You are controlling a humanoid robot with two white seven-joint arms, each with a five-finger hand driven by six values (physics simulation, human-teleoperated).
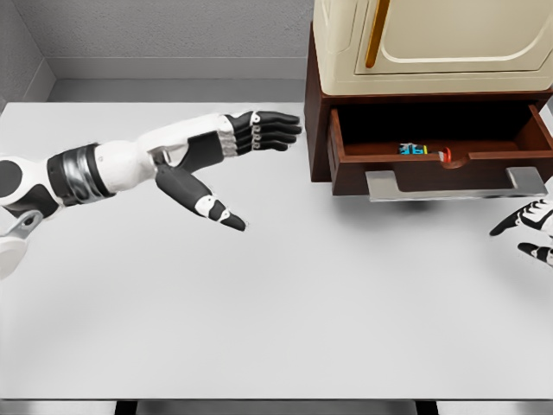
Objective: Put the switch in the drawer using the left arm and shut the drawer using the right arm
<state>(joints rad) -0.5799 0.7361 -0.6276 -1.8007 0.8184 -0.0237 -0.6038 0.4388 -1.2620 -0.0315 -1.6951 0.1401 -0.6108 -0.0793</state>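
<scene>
The switch (413,150), a small blue and green object with a red part beside it, lies inside the open brown drawer (432,169), close behind the front panel. A grey handle bar (454,184) runs along the drawer's front. My left hand (251,160) hovers over the table left of the drawer, fingers stretched straight and thumb spread downward, holding nothing. My right hand (529,227) shows at the right edge, just below the handle's right end, fingers spread and empty.
The drawer belongs to a brown cabinet (315,104) at the table's back right. A cream appliance (432,43) with an orange door handle sits on top of it. The white table (259,303) extends to the front and left.
</scene>
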